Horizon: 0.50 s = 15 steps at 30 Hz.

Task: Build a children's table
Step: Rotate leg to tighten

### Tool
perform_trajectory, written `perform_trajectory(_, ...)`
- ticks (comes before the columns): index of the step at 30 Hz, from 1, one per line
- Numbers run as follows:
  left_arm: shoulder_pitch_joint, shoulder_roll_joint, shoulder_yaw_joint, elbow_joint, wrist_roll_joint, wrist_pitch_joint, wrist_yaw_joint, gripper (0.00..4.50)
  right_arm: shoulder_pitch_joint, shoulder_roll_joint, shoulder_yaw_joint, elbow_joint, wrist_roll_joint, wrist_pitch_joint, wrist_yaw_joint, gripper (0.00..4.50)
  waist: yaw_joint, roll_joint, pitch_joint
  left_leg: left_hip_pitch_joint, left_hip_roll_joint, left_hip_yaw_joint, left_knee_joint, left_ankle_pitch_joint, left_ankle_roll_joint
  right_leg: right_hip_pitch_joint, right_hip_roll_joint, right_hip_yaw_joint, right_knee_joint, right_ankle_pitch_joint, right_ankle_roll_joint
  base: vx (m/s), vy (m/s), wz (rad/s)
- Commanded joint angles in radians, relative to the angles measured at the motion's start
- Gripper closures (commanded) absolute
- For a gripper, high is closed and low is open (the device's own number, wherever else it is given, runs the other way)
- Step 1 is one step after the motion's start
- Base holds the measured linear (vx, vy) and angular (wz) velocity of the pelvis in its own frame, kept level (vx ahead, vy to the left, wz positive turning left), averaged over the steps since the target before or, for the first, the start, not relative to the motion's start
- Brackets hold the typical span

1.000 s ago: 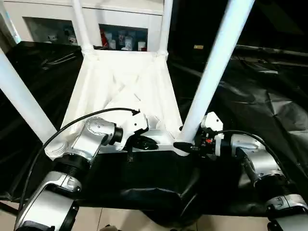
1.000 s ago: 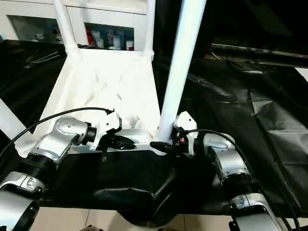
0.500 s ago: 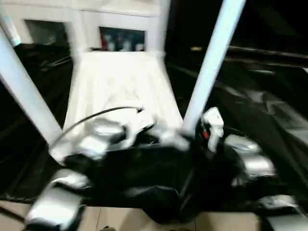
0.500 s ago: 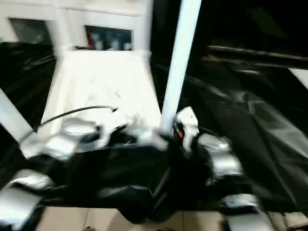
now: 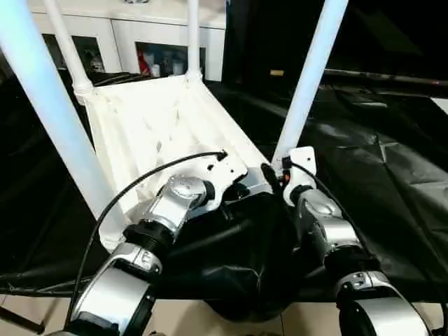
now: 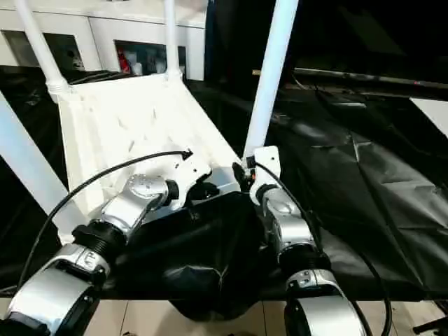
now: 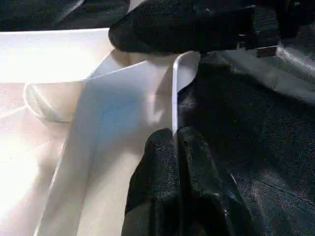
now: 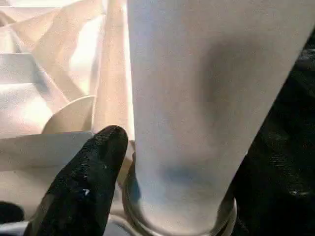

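The children's table lies upside down: its white tabletop (image 5: 161,119) shows the ribbed underside. All its legs stand upright in the corner sockets, the near-right leg (image 5: 308,77) and near-left leg (image 5: 49,105) closest to me. My left gripper (image 5: 241,190) is shut on the thin near rim (image 7: 173,98) of the tabletop, close to the near-right corner. My right gripper (image 5: 273,173) sits at the base of the near-right leg (image 8: 197,98), right against it where it meets its socket (image 8: 177,221).
The black-draped work table (image 5: 392,182) spreads out to the right and behind. Loose black cloth (image 5: 238,280) hangs over its front edge below my forearms. A white cabinet (image 5: 140,28) with small items on its shelves stands at the back.
The view has shifted. The tabletop now lies at an angle, its near-right corner farther from me than the near-left one. My right forearm now reaches straight forward to the leg base.
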Motion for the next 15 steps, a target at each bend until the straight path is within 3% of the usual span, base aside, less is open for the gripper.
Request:
perform_trajectory(1,0.021,-0.011,-0.026,0.006,-0.019,-0.026,-0.051,4.50,0.012,0.016,0.094,-0.015,0.011,-0.009,0.173,1.01,0.000,-0.006,-0.038,0.000,0.027,-0.020,-0.074,-0.343,0.033,0.028,-0.051,0.035,-0.088,-0.438,-0.118,0.000,0.000,0.00)
perform_trajectory(5,0.039,0.068,-0.029,-0.017,-0.042,-0.084,-0.187,4.50,0.063,-0.096,0.138,-0.102,0.031,-0.033,0.442,1.01,0.008,-0.008,-0.038,-0.003,0.029,-0.018,-0.070,-0.317,0.065,0.034,-0.053,0.037,-0.084,-0.406,-0.135,0.000,0.000,0.00)
perform_trajectory(8,0.058,0.121,-0.034,-0.051,-0.070,-0.101,-0.313,4.50,0.099,-0.175,0.161,-0.166,0.052,-0.056,0.598,1.01,0.011,-0.005,-0.044,-0.005,0.033,-0.016,-0.069,-0.257,0.070,0.038,-0.053,0.039,-0.070,-0.311,-0.170,0.000,0.000,0.00)
perform_trajectory(10,0.064,0.148,-0.035,-0.063,-0.083,-0.103,-0.371,4.50,0.113,-0.209,0.157,-0.202,0.083,-0.045,0.677,1.01,0.013,-0.004,-0.044,-0.003,0.035,-0.013,-0.067,-0.233,0.088,0.039,-0.050,0.039,-0.063,-0.231,-0.201,0.000,0.000,0.00)
perform_trajectory(11,0.065,0.160,-0.034,-0.067,-0.087,-0.101,-0.393,4.50,0.117,-0.224,0.155,-0.214,0.093,-0.046,0.709,1.01,0.012,-0.004,-0.044,-0.006,0.035,-0.013,-0.066,-0.230,0.094,0.041,-0.050,0.039,-0.058,-0.212,-0.216,0.000,0.000,0.00)
perform_trajectory(15,0.067,0.190,-0.036,-0.072,-0.101,-0.102,-0.453,4.50,0.120,-0.258,0.143,-0.237,0.126,-0.019,0.794,1.01,0.013,0.000,-0.045,0.002,0.037,-0.010,-0.065,-0.225,0.093,0.038,-0.048,0.039,-0.053,-0.174,-0.249,0.000,0.000,0.00)
